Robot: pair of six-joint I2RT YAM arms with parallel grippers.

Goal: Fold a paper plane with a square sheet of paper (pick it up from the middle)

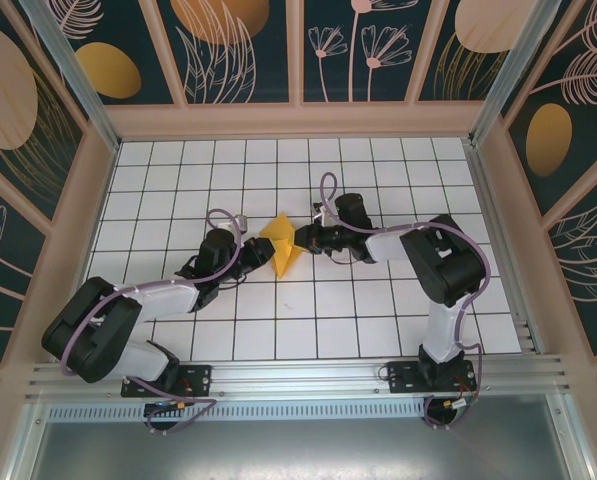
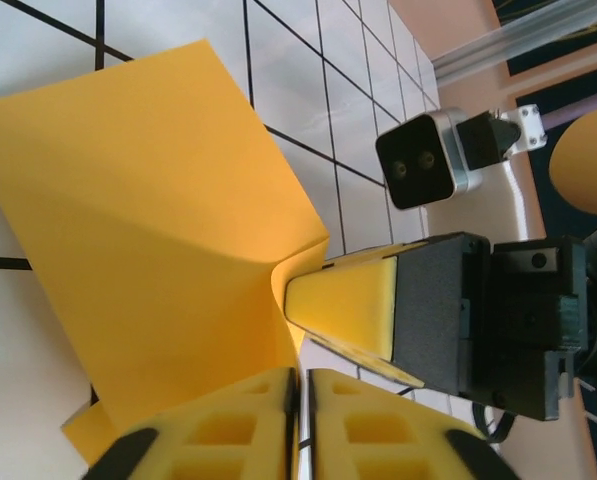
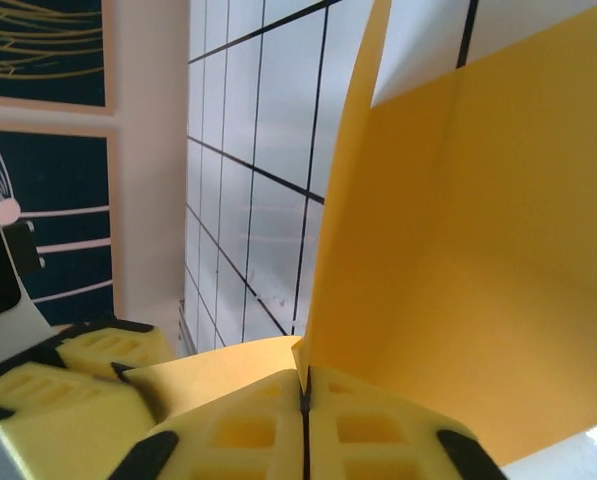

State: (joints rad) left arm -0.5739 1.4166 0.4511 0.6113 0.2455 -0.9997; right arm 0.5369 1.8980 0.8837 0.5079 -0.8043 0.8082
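Observation:
The square sheet of paper (image 1: 281, 248) is orange-yellow, folded and creased, and stands up off the white grid table between my two grippers. My right gripper (image 1: 300, 238) comes in from the right. In the right wrist view its jaws (image 3: 305, 385) are pressed together on the paper's (image 3: 478, 250) lower edge, which runs into the seam. My left gripper (image 1: 261, 255) is at the paper's left side. In the left wrist view its fingers (image 2: 303, 395) stand a thin slit apart, with the paper (image 2: 148, 220) lying against the left finger. The right gripper's yellow finger (image 2: 348, 300) presses into the fold.
The white grid table (image 1: 308, 320) stretches around the paper. Wooden walls with dark floral panels (image 1: 298, 110) close it in at the back and sides. An aluminium rail (image 1: 308, 375) runs along the near edge by the arm bases. The two wrists are close together.

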